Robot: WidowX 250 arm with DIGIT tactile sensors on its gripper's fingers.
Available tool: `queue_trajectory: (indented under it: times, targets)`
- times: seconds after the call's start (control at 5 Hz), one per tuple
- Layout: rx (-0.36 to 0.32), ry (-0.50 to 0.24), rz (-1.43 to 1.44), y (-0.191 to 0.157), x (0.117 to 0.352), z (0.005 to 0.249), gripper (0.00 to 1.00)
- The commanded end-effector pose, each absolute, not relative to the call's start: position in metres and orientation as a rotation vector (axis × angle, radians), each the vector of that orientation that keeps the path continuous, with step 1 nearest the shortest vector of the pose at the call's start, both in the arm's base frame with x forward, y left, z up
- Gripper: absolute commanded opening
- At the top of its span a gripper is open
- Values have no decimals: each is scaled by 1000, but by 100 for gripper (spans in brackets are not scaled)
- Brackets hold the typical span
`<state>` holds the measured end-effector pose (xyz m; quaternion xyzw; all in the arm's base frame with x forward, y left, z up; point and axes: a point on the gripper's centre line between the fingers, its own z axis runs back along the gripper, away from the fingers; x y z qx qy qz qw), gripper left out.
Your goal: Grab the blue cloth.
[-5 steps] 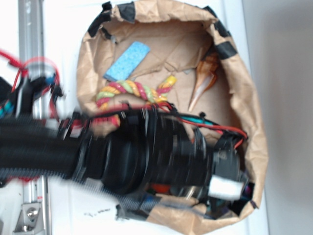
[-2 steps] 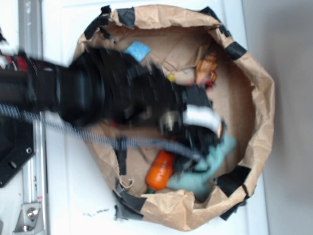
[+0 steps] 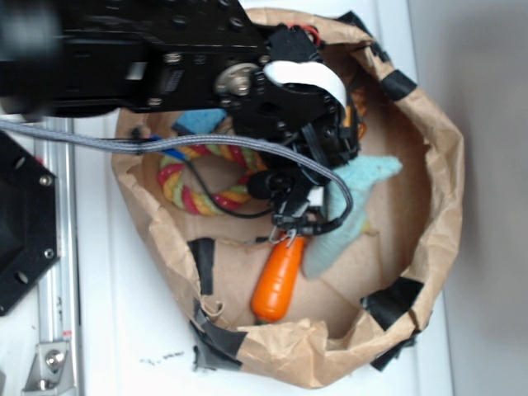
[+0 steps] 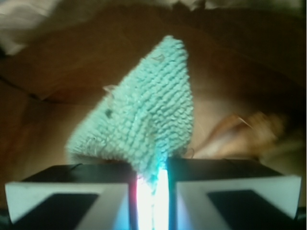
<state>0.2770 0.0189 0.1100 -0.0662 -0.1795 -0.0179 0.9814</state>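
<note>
At the left of the exterior view a striped rope ring lies on the floor of a crumpled brown paper bag, with a light blue sponge just above it, partly under the black arm. Lower centre, an orange carrot points toward the bag's near rim. Just right of it, at the frame's centre, the blue cloth hangs or drapes from the claw, one pointed corner reaching right.

The grab looks made, so doing it well now likely means keeping the pinch firm and lifting straight up, clear of the carrot and bag wall, since a floppy cloth can slip from a narrow bite.

In the wrist view the claw has its jaws nearly together, clamped on the edge of the blue cloth, whose fuzzy point stands above the fingers.
</note>
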Motion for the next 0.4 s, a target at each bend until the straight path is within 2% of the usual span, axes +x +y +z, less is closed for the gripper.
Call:
queue_trajectory:
  times: [0.0,0.2]
  targets:
    - [-35,-219,-4,-21,274,189,0]
    - [55,-117,71,-29,281,180,0]
